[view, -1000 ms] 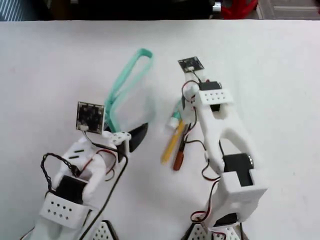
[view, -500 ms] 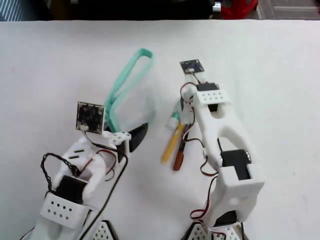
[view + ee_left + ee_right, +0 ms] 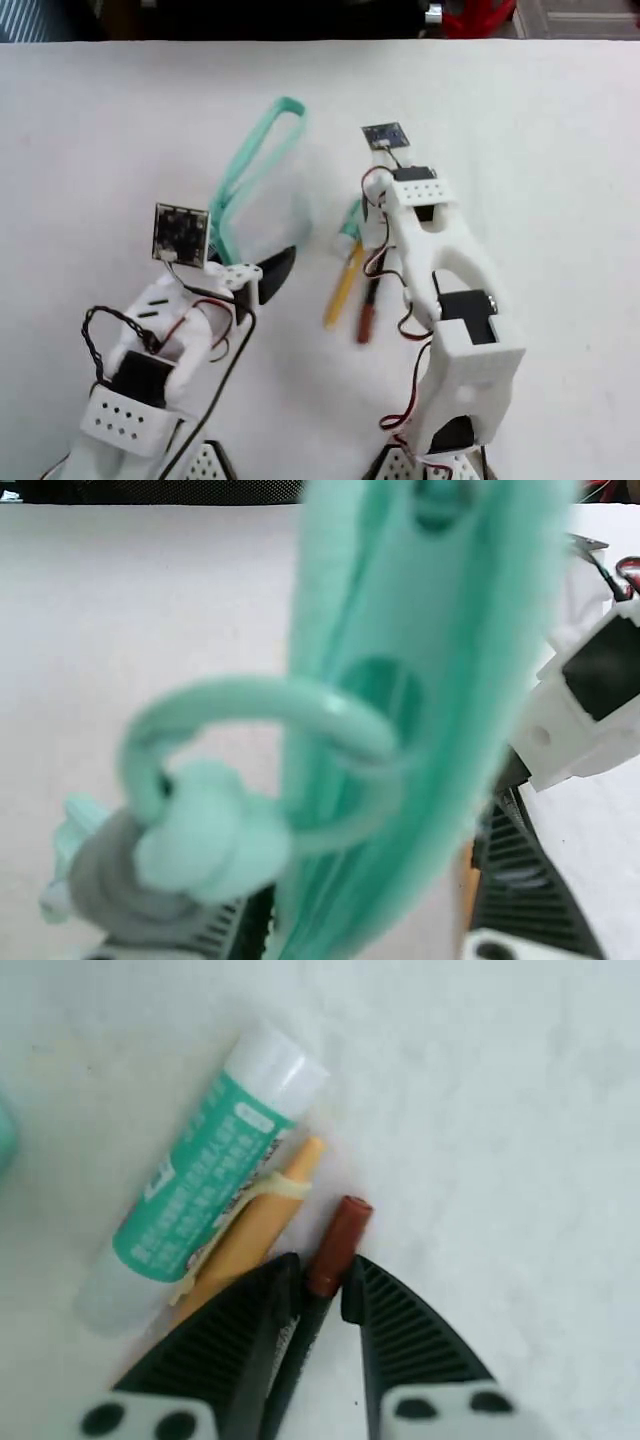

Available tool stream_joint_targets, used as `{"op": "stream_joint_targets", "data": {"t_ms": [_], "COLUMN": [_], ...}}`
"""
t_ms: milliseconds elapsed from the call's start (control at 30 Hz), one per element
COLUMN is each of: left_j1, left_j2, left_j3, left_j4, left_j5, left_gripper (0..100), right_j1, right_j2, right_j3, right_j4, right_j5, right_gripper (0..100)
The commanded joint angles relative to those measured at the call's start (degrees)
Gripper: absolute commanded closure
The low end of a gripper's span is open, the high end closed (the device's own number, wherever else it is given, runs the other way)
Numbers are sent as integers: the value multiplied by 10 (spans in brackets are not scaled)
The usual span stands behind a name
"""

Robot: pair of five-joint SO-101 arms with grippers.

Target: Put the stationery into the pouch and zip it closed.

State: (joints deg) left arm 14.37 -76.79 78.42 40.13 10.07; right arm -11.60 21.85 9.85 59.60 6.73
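The clear plastic pouch with a mint-green zipper rim [image 3: 250, 165] lies open on the white counter [image 3: 540, 150], and the left fingers [image 3: 280, 262] pinch its near end. Outside it, just beside, are the green glue stick [image 3: 210, 1180] and the yellow pen [image 3: 260, 1230]. The right fingers [image 3: 240, 1340] grip the brown pen [image 3: 335, 1240].

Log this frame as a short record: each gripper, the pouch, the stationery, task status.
left gripper: shut on the pouch, at its near end
right gripper: shut on the brown pen
pouch: clear, on the table, teal zipper edges apart
other stationery: glue stick and yellow pen, side by side next to the brown pen
status: all three items outside the pouch; not zipped
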Motion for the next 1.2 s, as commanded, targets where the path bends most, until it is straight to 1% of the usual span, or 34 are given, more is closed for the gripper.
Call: {"op": "stream_joint_targets", "data": {"t_ms": [0, 467, 600, 667, 767, 833, 933, 1067, 1167], "left_j1": [19, 19, 20, 20, 20, 20, 20, 20, 20], "left_j2": [5, 5, 5, 5, 5, 5, 5, 5, 5], "left_j3": [-3, -3, -3, -3, -3, -3, -3, -3, -3], "left_j4": [-13, -13, -13, -13, -13, -13, -13, -13, -13], "left_j5": [3, 3, 3, 3, 3, 3, 3, 3, 3], "left_gripper": [707, 707, 707, 707, 707, 707, 707, 707, 707], "right_j1": [-3, -1, 3, 16, 28, 23, -5, -49, -55], "right_j2": [1, 0, -39, -94, -218, -321, -480, -653, -760], "right_j3": [-11, -10, 23, 79, 201, 302, 447, 585, 652], "right_j4": [1, 0, -23, -71, -160, -230, -325, -393, -418], "right_j5": [1, -1, -3, -3, -3, -1, 10, 64, 68], "right_gripper": [974, 981, 980, 980, 980, 981, 981, 981, 981]}}
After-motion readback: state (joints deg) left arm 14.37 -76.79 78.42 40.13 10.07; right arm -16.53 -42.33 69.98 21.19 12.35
